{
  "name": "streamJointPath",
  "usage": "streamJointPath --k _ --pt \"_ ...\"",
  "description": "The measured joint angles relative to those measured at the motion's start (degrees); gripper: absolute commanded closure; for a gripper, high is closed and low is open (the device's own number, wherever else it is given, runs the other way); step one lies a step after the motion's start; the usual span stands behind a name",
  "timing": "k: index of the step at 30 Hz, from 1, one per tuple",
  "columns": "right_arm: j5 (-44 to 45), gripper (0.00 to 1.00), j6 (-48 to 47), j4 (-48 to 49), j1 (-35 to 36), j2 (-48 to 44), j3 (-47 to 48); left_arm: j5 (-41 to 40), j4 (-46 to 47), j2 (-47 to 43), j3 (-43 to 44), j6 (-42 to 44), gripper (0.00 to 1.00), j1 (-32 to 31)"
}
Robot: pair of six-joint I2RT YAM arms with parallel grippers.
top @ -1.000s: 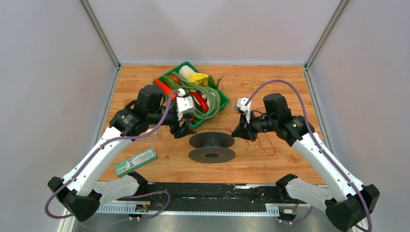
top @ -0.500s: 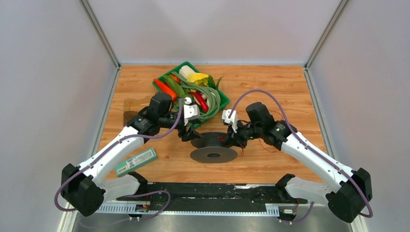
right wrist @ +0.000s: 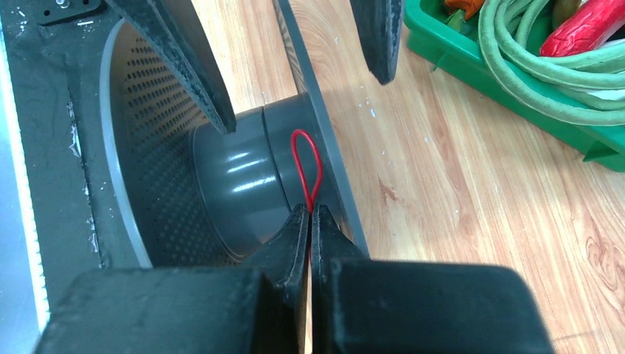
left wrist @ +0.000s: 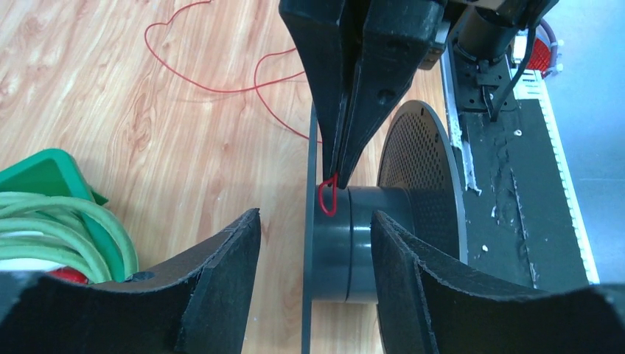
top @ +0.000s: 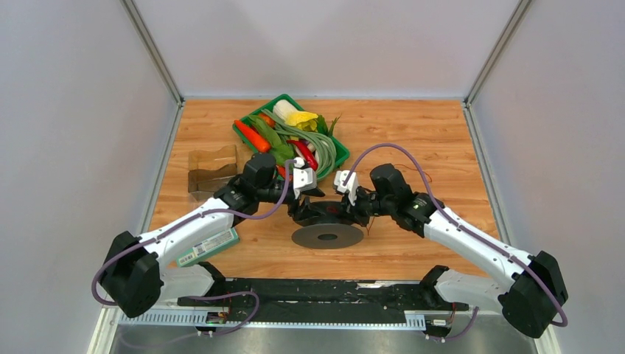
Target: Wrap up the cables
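Two fingers of my right gripper (right wrist: 309,212) are pressed together on the red wire (right wrist: 307,198), pinching a small loop that lies against the grey hub of the spool (right wrist: 236,184), right at its flange. Just beyond, my left gripper (left wrist: 315,221) is spread wide, one finger on each side of that flange, holding nothing. Farther off, more of the wire trails loose over the wooden table (left wrist: 110,110); the green basket (right wrist: 442,51) sits apart.
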Motion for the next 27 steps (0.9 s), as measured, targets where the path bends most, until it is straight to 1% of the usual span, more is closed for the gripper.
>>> streamJointPath --k 8,10,15,27 --pt "0.9 1.0 0.9 2.7 0.1 -0.1 -1.2 -0.3 6.1 2.4 -1.2 -3.0 0.39 -1.1" --pt "1.2 1.0 1.1 3.1 0.1 -0.4 -1.7 -0.3 6.7 2.9 -1.2 -3.3 0.4 -1.4" --pt "1.3 1.0 2.0 3.7 0.1 -1.0 -2.4 -0.6 7.6 4.1 -1.2 -3.7 0.48 -2.0" --pt "2.5 1.0 3.5 6.2 0.2 -2.9 -3.7 -2.0 7.8 5.9 -1.2 -3.8 0.5 -2.9"
